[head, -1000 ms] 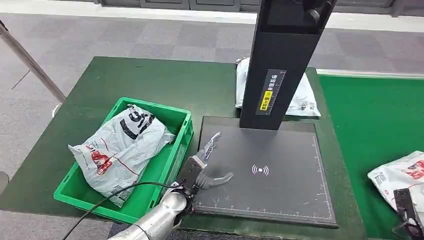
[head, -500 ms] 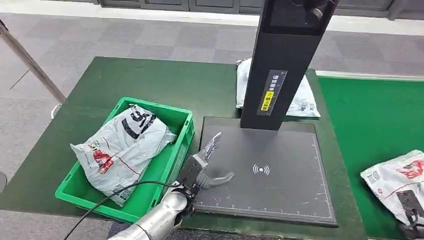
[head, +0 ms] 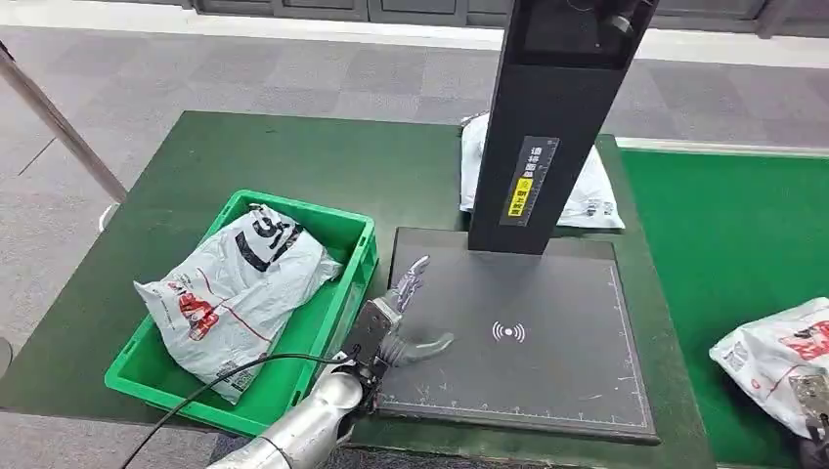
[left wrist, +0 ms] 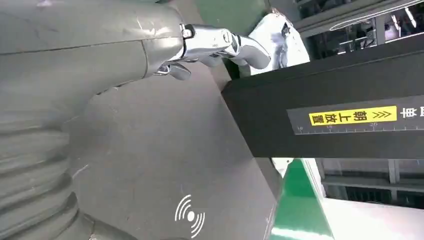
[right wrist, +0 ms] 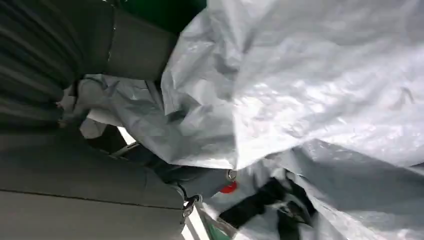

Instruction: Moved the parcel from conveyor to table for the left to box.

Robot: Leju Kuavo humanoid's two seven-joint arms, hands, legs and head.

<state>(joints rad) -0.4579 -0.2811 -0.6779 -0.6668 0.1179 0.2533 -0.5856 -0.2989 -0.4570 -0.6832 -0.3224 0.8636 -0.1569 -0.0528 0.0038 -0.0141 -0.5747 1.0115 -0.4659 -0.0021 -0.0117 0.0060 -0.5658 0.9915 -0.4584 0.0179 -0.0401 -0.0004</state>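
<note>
A grey-white parcel (head: 772, 357) with red print lies on the green conveyor (head: 733, 225) at the right edge. My right hand (head: 809, 399) is on its near end; in the right wrist view the crumpled parcel film (right wrist: 310, 90) is bunched in the right hand (right wrist: 100, 165), which grips it. My left hand (head: 399, 318) hovers over the left side of the black scanner pad (head: 547, 381) with fingers spread and nothing in it. The left wrist view has the left hand (left wrist: 100, 65) above the pad (left wrist: 165, 165).
A green crate (head: 342, 230) at the left of the dark green table (head: 274, 156) holds another parcel (head: 235, 283). The black scanner post (head: 552, 117) rises from the pad's far edge, with a third parcel (head: 596, 191) behind it. A metal pole (head: 59, 122) slants at far left.
The parcel on the conveyor shifted a little left, then back and downward with my right hand. The left hand has barely moved.
</note>
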